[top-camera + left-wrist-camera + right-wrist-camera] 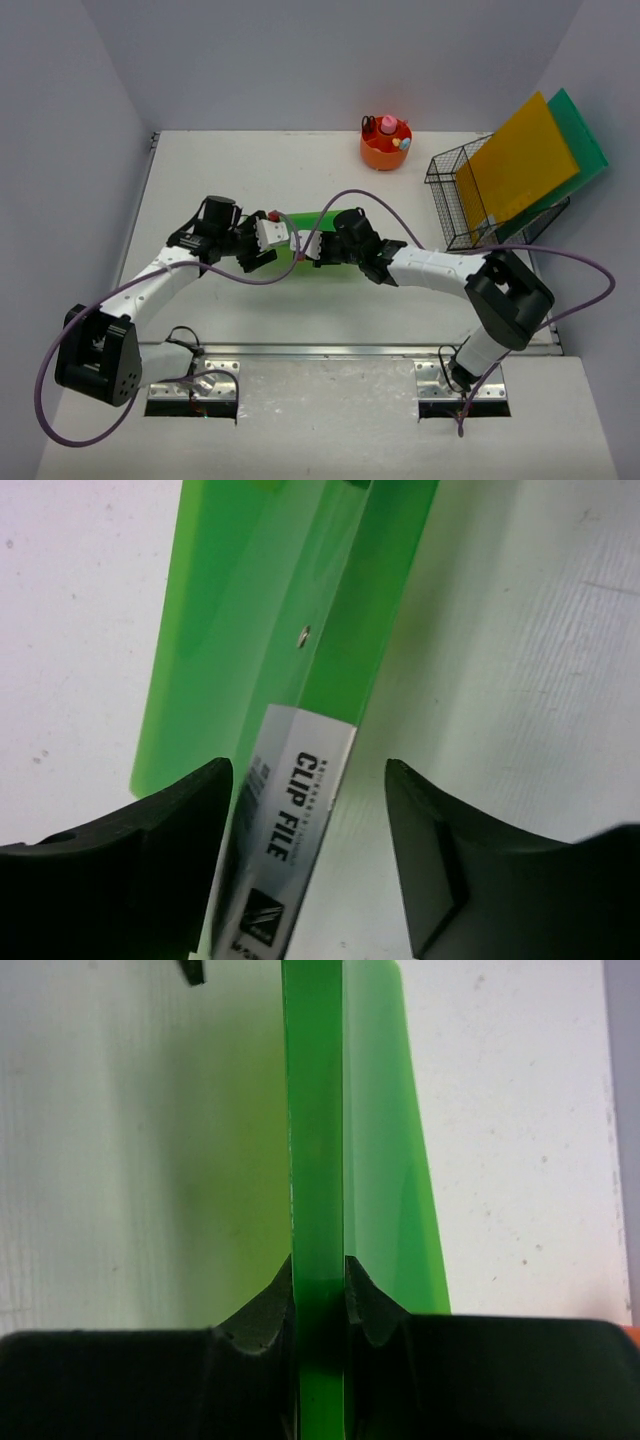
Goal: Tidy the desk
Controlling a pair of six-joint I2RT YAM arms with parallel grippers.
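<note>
A translucent green clip file (316,219) stands on edge in the middle of the white desk (200,170), between my two grippers. My right gripper (312,247) is shut on it; in the right wrist view both pads press the green edge (315,1110) at the gripper (318,1270). My left gripper (268,238) straddles the other end. In the left wrist view its jaws (308,770) stand apart around the file's spine (280,610) with the white "CLIP FILE" label (300,810). The left finger (180,820) is against the file. The right finger (440,850) is clear of it.
An orange pen holder (386,143) with several items stands at the back. A black wire basket (462,205) at the right holds a yellow folder (520,160) and a green folder (582,145). Purple cables (370,200) loop over the desk. Lavender walls enclose it.
</note>
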